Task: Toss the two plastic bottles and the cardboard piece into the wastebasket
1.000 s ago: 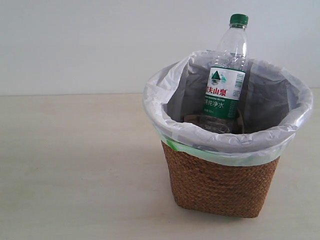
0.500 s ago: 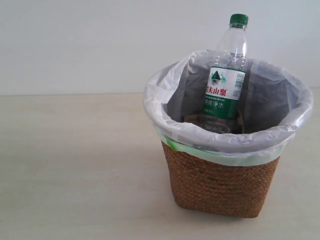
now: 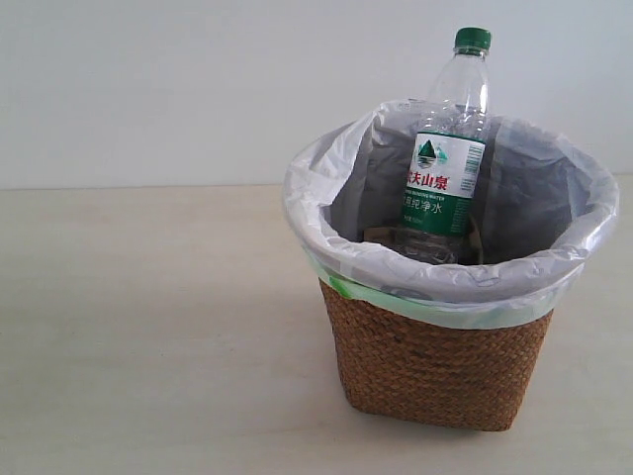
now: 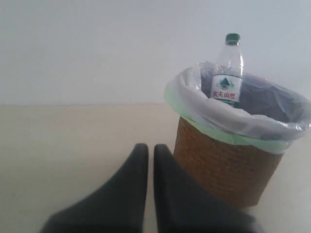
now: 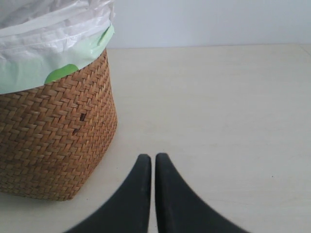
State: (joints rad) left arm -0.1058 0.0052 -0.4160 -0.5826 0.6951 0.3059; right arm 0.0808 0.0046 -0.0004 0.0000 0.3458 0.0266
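The brown wicker wastebasket [image 3: 435, 366], lined with a white bag, stands on the table at the right of the exterior view. Inside it the green-capped bottle [image 3: 447, 168] stands upright, its neck rising above the rim. A sliver of beige cardboard piece [image 3: 377, 235] shows at the bottle's foot. The red-labelled bottle is hidden. My left gripper [image 4: 151, 148] is shut and empty, raised beside the wastebasket [image 4: 223, 165], with the bottle [image 4: 227, 73] showing above the rim. On the wastebasket's [image 5: 53, 141] other side my right gripper [image 5: 153, 158] is shut and empty. Neither gripper appears in the exterior view.
A light wooden tabletop [image 3: 148, 327] spreads to the left of the basket. A plain white wall [image 3: 198, 89] stands behind it.
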